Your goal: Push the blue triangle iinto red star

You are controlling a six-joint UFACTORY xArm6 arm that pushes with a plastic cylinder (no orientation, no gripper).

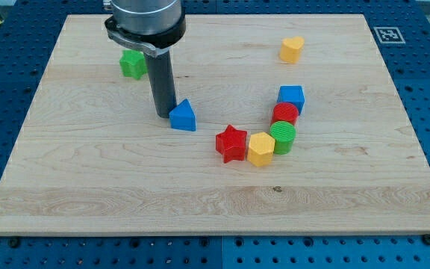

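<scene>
The blue triangle (184, 116) lies on the wooden board (125, 187), left of centre. The red star (231, 143) lies to its lower right, a short gap away. My tip (164, 113) rests on the board right at the blue triangle's left side, touching or nearly touching it. The rod rises from there to the arm's grey body at the view's top.
A yellow hexagon (260, 149) touches the red star's right side. A green cylinder (282, 137), a red cylinder (285, 114) and a blue cube (291, 97) curve up from it. A green star (132, 64) lies behind the rod. A yellow block (292, 49) lies at top right.
</scene>
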